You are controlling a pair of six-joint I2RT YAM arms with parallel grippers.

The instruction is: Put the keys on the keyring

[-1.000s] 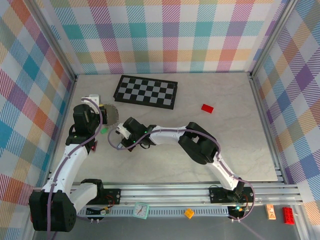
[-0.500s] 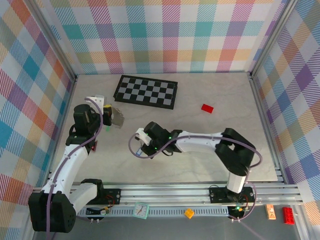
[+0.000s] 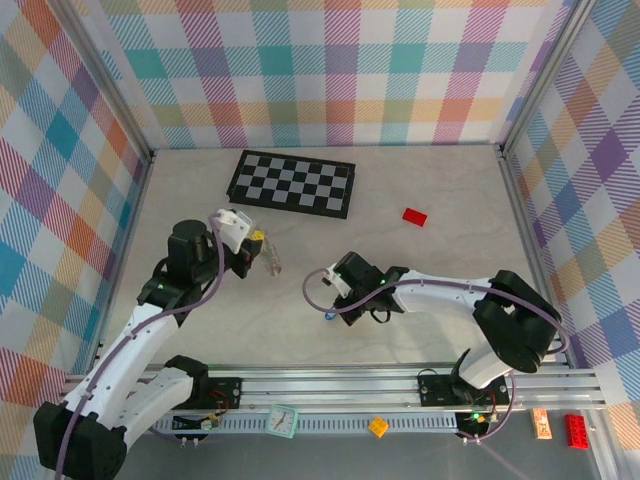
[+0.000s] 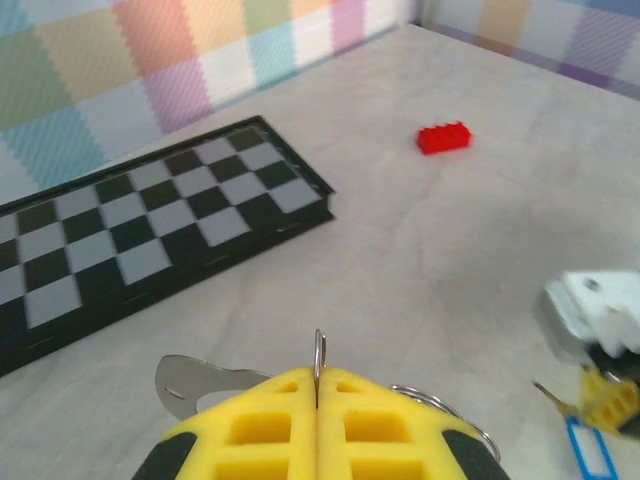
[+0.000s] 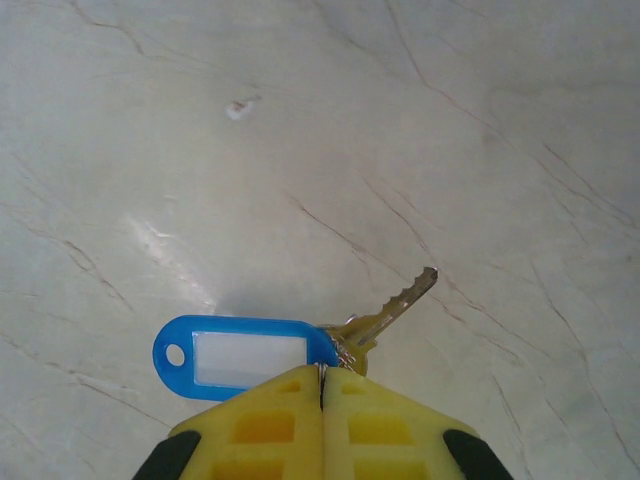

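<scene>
The overhead view shows both arms reaching over the table (image 3: 450,180), with the left gripper (image 3: 259,241) left of centre and the right gripper (image 3: 332,303) near the centre, the two apart. The wrist views supply the detail of each grasp. In the left wrist view the yellow fingers (image 4: 260,420) are pressed together on the keyring (image 4: 318,348). This thin wire loop stands on edge between them, with arcs of wire emerging at the right and a flat metal tab (image 4: 190,375) at the left. In the right wrist view the fingers are likewise clenched, pinching the key (image 5: 392,306) where it joins a blue tag (image 5: 240,358). Whether key and tag touch the table cannot be told. From overhead the tag reads as a small blue spot just below the right gripper. The table is pale and marbled with thin dark veins, and it carries a small white speck (image 5: 238,108). Pastel plaid walls (image 3: 330,70) enclose it on three sides. A chequered board (image 3: 292,183) lies toward the far edge, with a red brick (image 3: 414,216) to its right, well apart from it. An aluminium rail (image 3: 350,385) runs along the near edge. In the right wrist view, the key's long axis runs diagonally, with the blade tip pointing up and to the right, away from the fingers. The tag's long axis lies crosswise, with its hole at the left end and its white label facing up.
</scene>
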